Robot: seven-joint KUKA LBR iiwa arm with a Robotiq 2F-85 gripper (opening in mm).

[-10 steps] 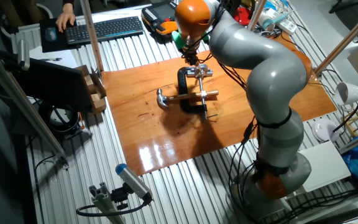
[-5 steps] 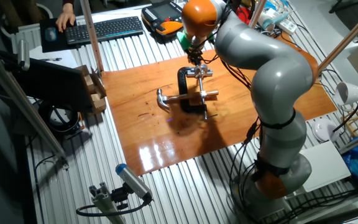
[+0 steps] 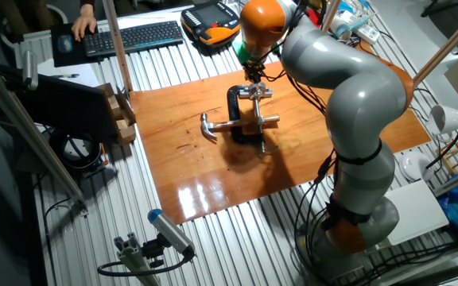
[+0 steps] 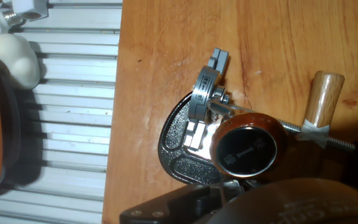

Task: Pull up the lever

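Hovering: my claw hangs over the far end of the black C-clamp, with my grey and orange arm arching in from the right side of the table.
Claw state: I cannot tell whether my fingers are apart or together; they are too small to read from the fixed camera, and the camera on my hand shows only a dark edge of my own housing along the bottom.
Nearest to my hand camera: a round dark disc with a copper-coloured rim, sitting over the clamp's black cast body.
Lever: the short shiny crossbar lies across the top of the long thin screw, at the clamp's far end, just beneath my claw; I cannot tell whether I touch it.
Lever in hand view: the bright metal piece stands just beside the disc, above the black body.
Hammer: its light wooden handle shows to the right of the clamp in the hand view; from the fixed camera the steel claw head lies to the left of the clamp, the hammer crossing it.
Surface: all of this rests on an orange-brown wooden board laid over a ribbed aluminium table.
Farther back: a black keyboard and an orange-trimmed pendant lie beyond the board.
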